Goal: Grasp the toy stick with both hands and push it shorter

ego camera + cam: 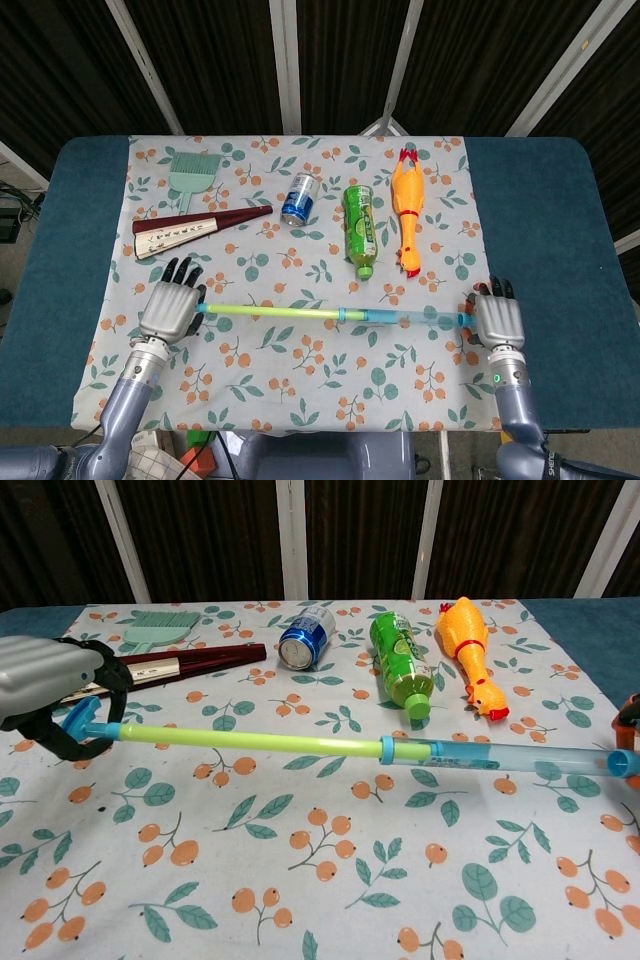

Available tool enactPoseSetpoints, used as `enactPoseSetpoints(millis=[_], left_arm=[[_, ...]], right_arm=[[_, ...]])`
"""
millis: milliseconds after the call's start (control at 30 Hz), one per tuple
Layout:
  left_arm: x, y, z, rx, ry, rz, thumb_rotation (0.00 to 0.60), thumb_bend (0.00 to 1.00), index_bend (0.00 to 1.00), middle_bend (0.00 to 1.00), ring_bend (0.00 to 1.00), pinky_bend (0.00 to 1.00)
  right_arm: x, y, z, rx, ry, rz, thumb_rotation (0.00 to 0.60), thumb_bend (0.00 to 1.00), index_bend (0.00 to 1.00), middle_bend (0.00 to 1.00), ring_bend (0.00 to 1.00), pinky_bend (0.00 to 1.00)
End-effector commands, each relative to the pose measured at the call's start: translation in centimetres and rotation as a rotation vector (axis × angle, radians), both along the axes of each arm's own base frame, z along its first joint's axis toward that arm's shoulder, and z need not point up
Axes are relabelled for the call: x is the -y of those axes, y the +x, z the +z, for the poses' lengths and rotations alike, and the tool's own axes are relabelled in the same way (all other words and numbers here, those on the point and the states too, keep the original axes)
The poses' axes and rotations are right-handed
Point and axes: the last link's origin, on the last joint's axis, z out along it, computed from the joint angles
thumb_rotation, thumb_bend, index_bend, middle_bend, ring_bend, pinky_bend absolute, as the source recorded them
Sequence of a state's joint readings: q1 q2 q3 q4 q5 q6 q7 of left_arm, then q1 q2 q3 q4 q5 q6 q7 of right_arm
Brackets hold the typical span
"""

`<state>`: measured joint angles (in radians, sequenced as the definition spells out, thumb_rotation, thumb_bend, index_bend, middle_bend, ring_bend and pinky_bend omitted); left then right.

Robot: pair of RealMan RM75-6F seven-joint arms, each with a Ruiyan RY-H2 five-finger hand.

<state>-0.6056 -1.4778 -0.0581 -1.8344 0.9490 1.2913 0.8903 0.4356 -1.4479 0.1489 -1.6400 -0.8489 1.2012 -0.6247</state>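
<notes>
The toy stick (300,313) lies across the front of the cloth: a thin yellow-green rod (250,742) on the left sliding into a clear blue tube (500,759) on the right. My left hand (170,308) grips its blue left end, dark fingers curled around the handle (78,720). My right hand (497,319) holds the tube's right end; in the chest view only its edge (630,742) shows beside the blue cap. The stick appears lifted slightly off the cloth.
Behind the stick lie a folded maroon fan (195,230), a green brush (191,174), a blue can (298,198), a green bottle (360,229) and an orange rubber chicken (407,209). The floral cloth (300,370) covers a blue table (560,260).
</notes>
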Motion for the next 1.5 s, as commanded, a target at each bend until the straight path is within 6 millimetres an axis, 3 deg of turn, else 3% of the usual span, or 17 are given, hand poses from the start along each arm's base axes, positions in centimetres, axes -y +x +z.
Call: enactPoseSetpoints(millis=[33, 833, 1500], left_arm=[[0.1, 0.1, 0.0, 0.002, -0.001, -0.002, 0.600, 0.55, 0.59, 0.16, 0.00, 0.00], [0.1, 1.9, -0.7, 0.036, -0.015, -0.017, 0.600, 0.55, 0.59, 0.16, 0.00, 0.00], [-0.3, 2.8, -2.5, 0.072, -0.022, 0.002, 0.600, 0.55, 0.60, 0.16, 0.00, 0.00]], right_arm=[[-0.1, 0.4, -0.1, -0.001, 0.001, 0.012, 0.600, 0.34, 0.74, 0.25, 0.00, 0.00], [0.1, 4.6, -1.5, 0.029, 0.022, 0.080, 0.600, 0.34, 0.75, 0.26, 0.00, 0.00], [-0.4, 8.4, -2.9, 0.048, 0.050, 0.143, 0.600, 0.34, 0.75, 0.26, 0.00, 0.00]])
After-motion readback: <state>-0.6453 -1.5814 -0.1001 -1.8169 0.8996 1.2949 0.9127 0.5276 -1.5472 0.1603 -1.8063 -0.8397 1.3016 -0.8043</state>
